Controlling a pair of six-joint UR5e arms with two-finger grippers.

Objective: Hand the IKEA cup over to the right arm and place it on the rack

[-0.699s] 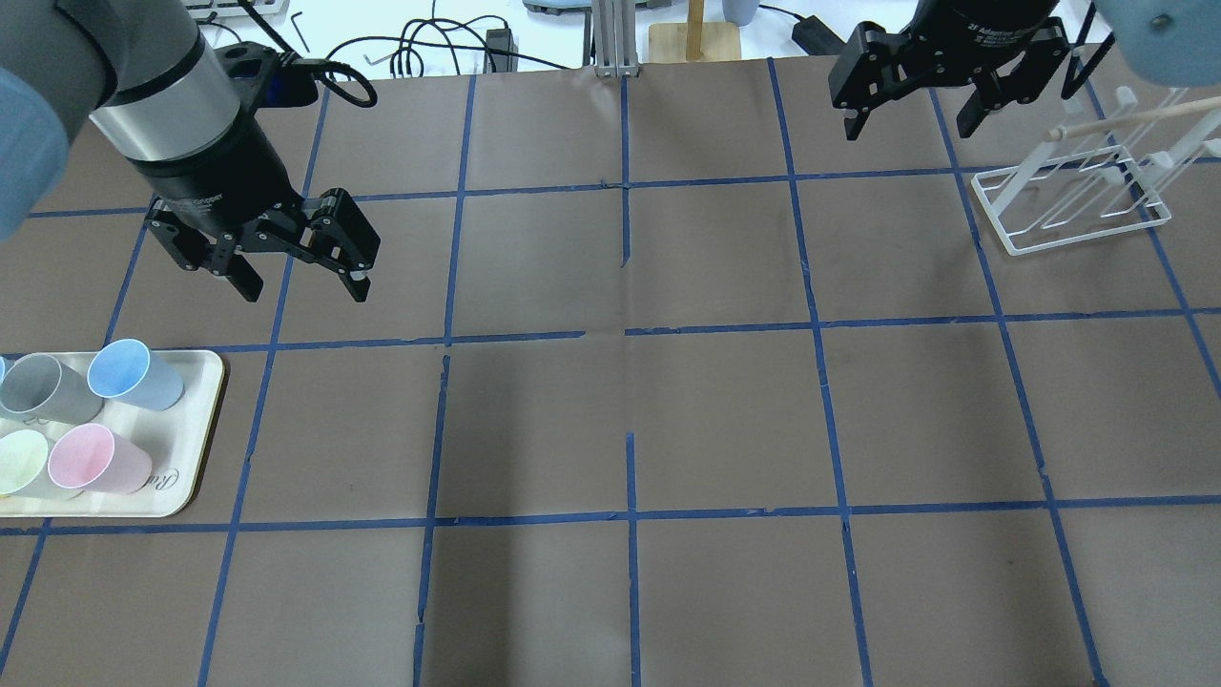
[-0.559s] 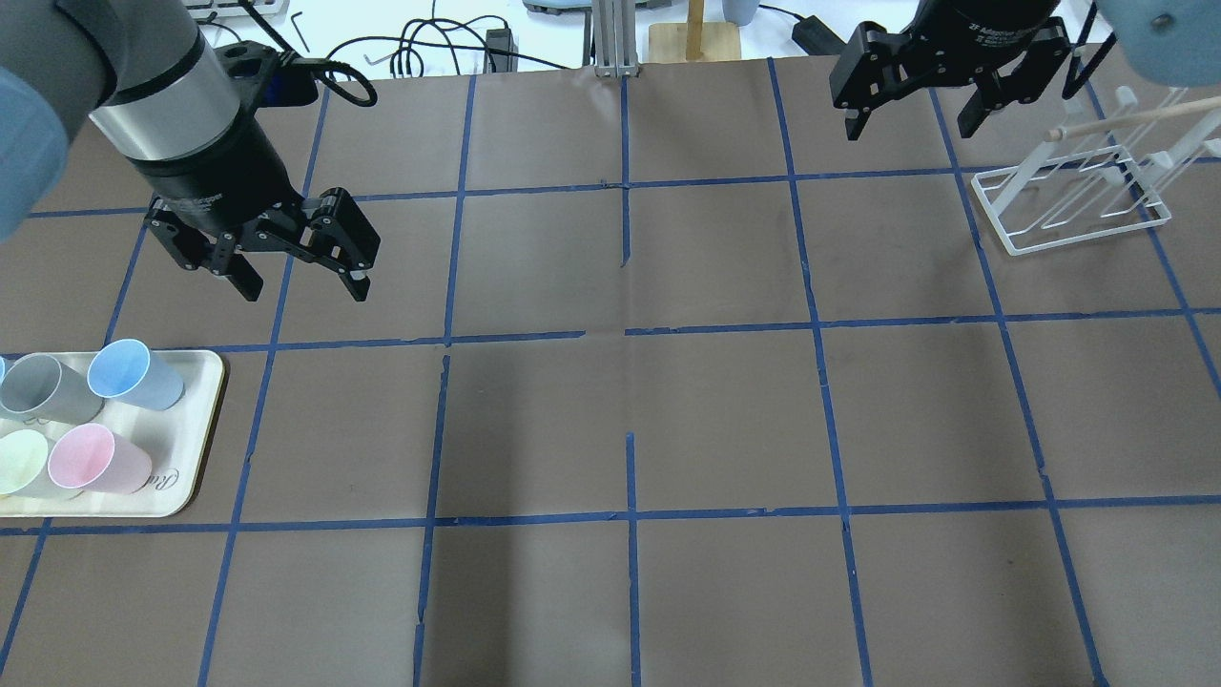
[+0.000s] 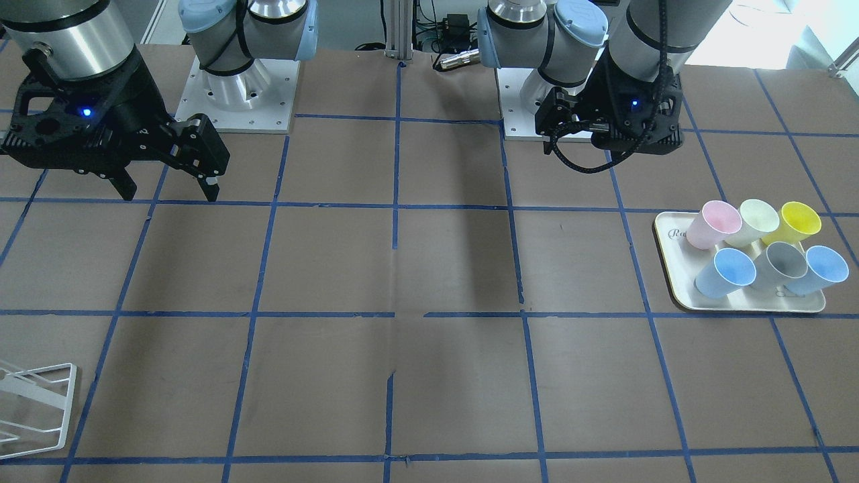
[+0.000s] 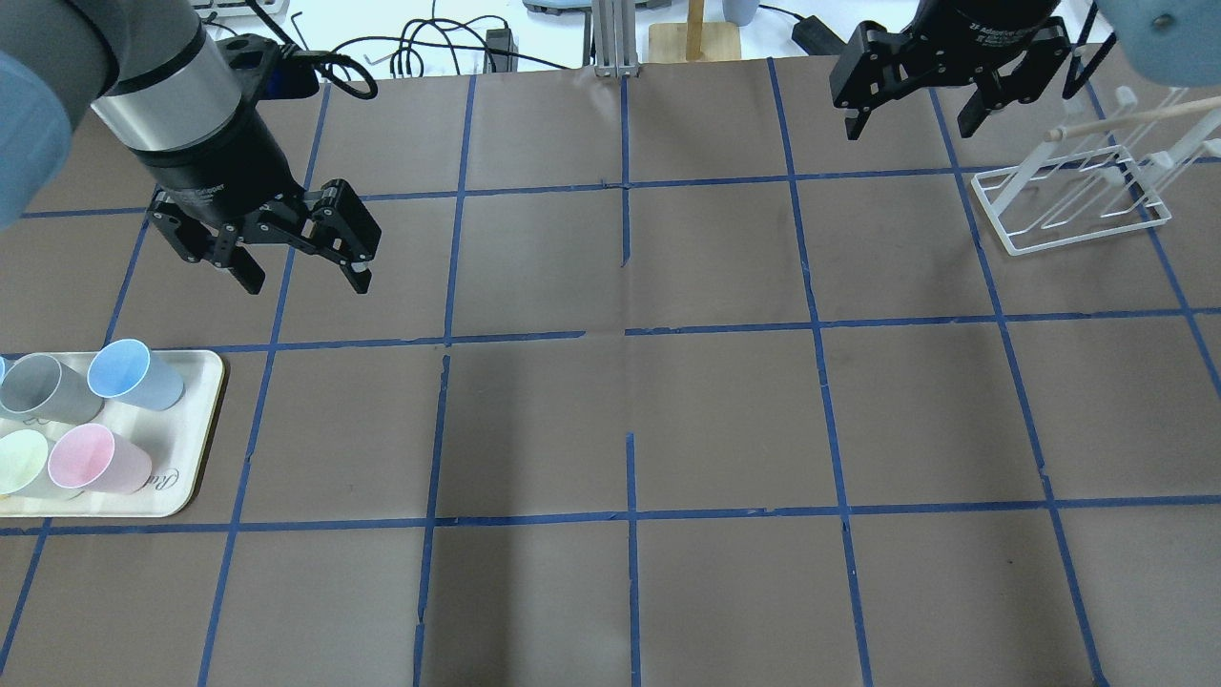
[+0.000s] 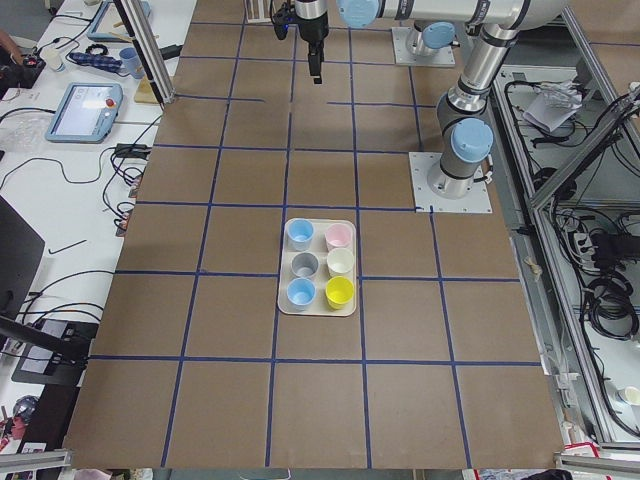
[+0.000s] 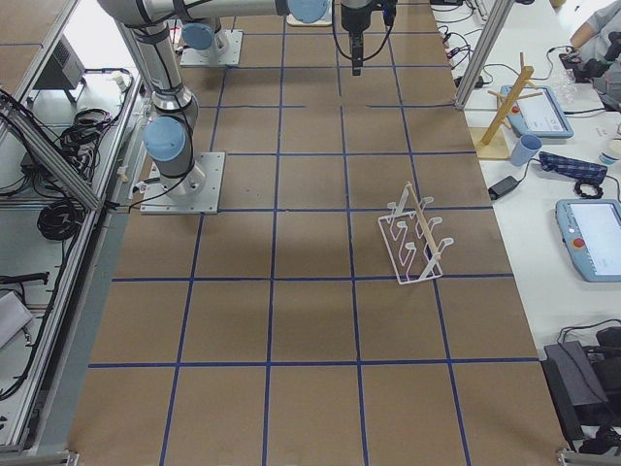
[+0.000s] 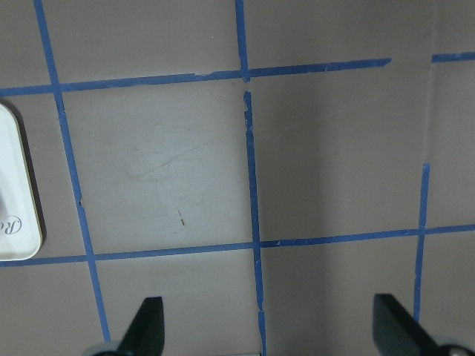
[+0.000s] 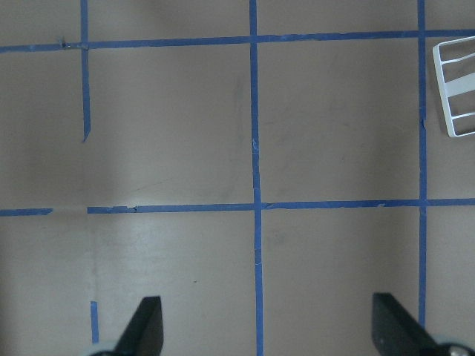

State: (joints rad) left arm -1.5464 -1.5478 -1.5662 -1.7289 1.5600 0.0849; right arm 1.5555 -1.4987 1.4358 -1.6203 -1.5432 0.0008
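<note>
Left tool hangs over the surface with its jaws spread wide and empty, near the tray but clear of it. Right tool is likewise spread and empty, near the rack. One blue cup stands upright at the tray's corner beside the grey cup. A second blue cup stands on the grey cup's other side.
</note>
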